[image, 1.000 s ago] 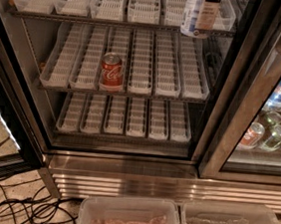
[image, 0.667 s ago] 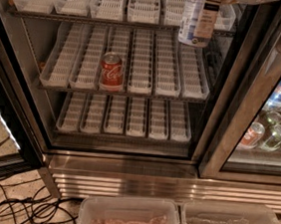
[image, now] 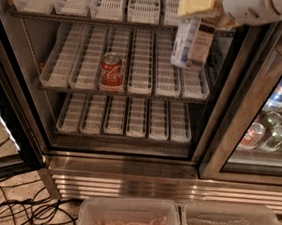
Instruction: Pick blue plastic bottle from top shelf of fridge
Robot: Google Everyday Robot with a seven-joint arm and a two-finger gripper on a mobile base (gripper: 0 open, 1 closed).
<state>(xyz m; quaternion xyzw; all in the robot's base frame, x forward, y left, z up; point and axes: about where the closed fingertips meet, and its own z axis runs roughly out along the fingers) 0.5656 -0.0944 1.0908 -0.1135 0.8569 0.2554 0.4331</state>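
Observation:
The blue plastic bottle, pale and translucent with a white-and-dark label, hangs in front of the fridge's racks at the upper right, its base level with the middle rack. My gripper comes in from the top right with a white arm and yellowish fingers and is shut on the bottle's top; the cap is hidden by it. The top shelf, with its whitish slotted trays, lies to the left of and behind the bottle. The fridge stands open.
A red cola can stands on the middle rack. The neighbouring compartment at right holds many cans behind a metal door frame. Two translucent bins sit at the bottom. Cables lie on the floor at lower left.
The gripper has come into view from the top right, holding the bottle. The bottle has moved lower in the picture, still in front of the racks.

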